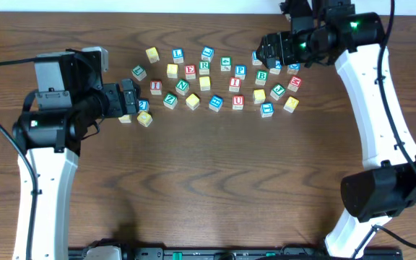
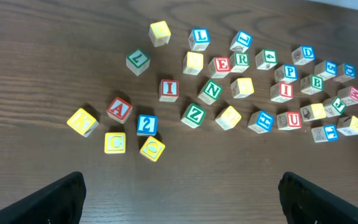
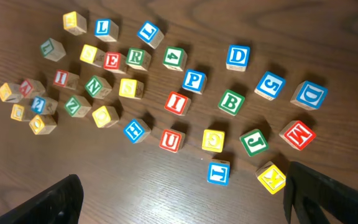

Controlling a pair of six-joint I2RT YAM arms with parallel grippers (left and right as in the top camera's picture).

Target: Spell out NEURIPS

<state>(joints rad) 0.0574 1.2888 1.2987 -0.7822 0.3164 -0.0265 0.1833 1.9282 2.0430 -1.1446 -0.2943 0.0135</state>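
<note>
My left gripper [image 2: 180, 190] and right gripper [image 3: 182, 183] hang with jaws wide apart, empty. The cubes [image 2: 211, 91] lie scattered on the table [image 2: 36, 56].

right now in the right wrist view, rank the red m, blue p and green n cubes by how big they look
1. red M
2. blue P
3. green N, barely smaller than the P
Nearness to the camera may explain it.

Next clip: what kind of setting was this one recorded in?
Most likely a robotics lab or data-collection bench rather than a home. A white-and-black left robot arm and its matching right robot arm flank a dark wood-grain table scattered with small wooden alphabet cubes.
</note>
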